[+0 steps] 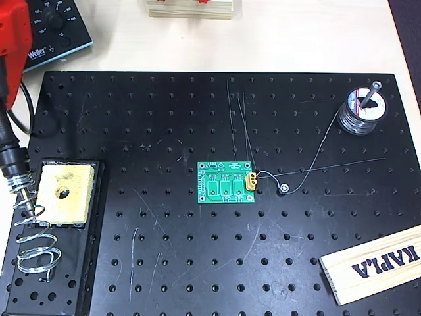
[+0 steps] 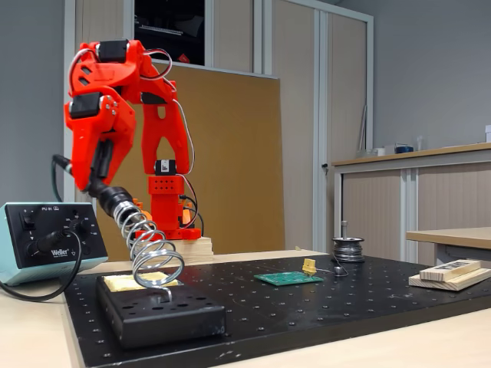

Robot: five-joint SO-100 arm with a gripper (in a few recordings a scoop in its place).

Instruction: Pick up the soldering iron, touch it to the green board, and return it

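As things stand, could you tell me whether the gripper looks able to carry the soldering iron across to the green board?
Probably yes: the gripper is at the soldering iron, which sits in the coil holder, and the plate between there and the green board looks unobstructed.

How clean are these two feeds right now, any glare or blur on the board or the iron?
Overhead view: even light, the green board sharp, soft sheen on the black plate, the soldering iron slightly soft at the frame edge. Fixed view: sharp, no harsh shadows, the gripper crisp on the iron.

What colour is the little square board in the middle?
Green with white markings, clearest in the overhead view.
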